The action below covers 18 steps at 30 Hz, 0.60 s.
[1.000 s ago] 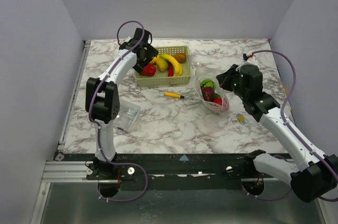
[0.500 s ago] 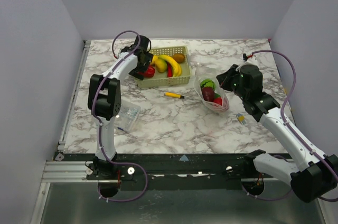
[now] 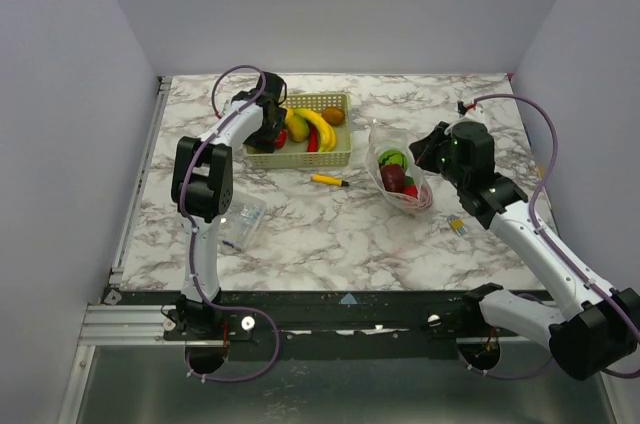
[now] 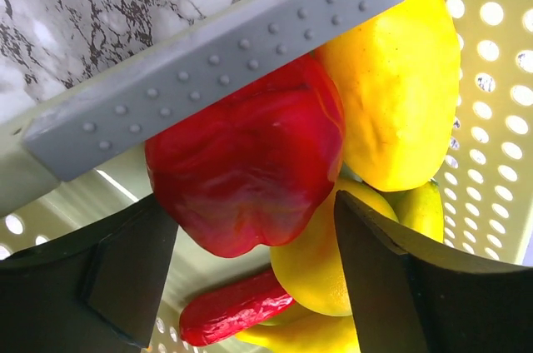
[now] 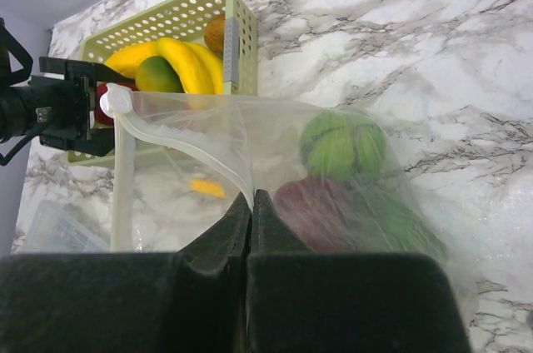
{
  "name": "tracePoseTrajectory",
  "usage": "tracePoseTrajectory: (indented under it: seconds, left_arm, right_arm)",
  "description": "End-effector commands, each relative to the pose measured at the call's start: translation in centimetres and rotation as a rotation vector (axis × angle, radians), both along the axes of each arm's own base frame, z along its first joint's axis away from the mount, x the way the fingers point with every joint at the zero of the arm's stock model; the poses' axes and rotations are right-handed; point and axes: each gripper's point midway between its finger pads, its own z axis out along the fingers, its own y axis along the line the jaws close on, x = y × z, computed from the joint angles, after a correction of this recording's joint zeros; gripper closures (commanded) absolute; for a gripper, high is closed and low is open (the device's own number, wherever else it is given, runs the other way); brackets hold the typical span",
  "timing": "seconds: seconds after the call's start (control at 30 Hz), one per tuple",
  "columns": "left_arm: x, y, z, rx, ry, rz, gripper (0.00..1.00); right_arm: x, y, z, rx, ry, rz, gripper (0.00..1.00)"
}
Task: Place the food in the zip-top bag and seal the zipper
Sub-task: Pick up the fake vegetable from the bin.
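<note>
**Left arm reaches for a red pepper while the right arm holds the bag's mouth up**

Seen from above, a marble table [image 3: 300, 249] carries a yellow-green mesh basket [image 3: 318, 158] near its far edge, left of centre. The left gripper [image 3: 268, 123] is down in the basket's left end. Its jaws are spread to either side of a glossy red pepper [image 4: 250, 170], which touches a lemon [image 4: 400, 95]. Whether a pad is pressing the pepper cannot be told. This looks like the grab for the next piece of food.

The zip-top bag [image 5: 333, 170] lies right of centre, between the basket and the table's right edge. A round, striped green piece [image 5: 341, 145] and a dark-red fruit [image 5: 312, 203] are inside it. The right gripper [image 5: 251, 207] has its fingers pressed together, pinching the bag's mouth edge and lifting it. This is probably so the opening gapes toward the basket for the next drop. The zipper [image 5: 122, 178] stands unsealed. A banana [image 3: 323, 125] and other pieces are in the basket, so the filling seems only partly done.
</note>
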Motion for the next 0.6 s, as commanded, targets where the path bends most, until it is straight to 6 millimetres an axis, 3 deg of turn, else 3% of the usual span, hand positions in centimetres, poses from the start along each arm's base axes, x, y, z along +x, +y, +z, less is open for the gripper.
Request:
tracePoseTrajectory:
  seconds: [0.0, 0.37, 0.57]
  left_arm:
    - [-0.3, 1.2, -0.5, 0.043, 0.016, 0.025, 0.29]
    - [-0.4, 1.0, 0.6, 0.043, -0.022, -0.016, 0.69]
    - [0.0, 0.2, 3.6, 0.034, -0.089, -0.07, 0.76]
  right_arm:
    - [0.3, 0.0, 0.5, -0.015, -0.014, -0.007, 0.99]
    - [0.1, 0.0, 0.9, 0.002, -0.025, -0.005, 0.99]
    - [0.1, 0.0, 0.7, 0.002, -0.021, -0.006, 0.99]
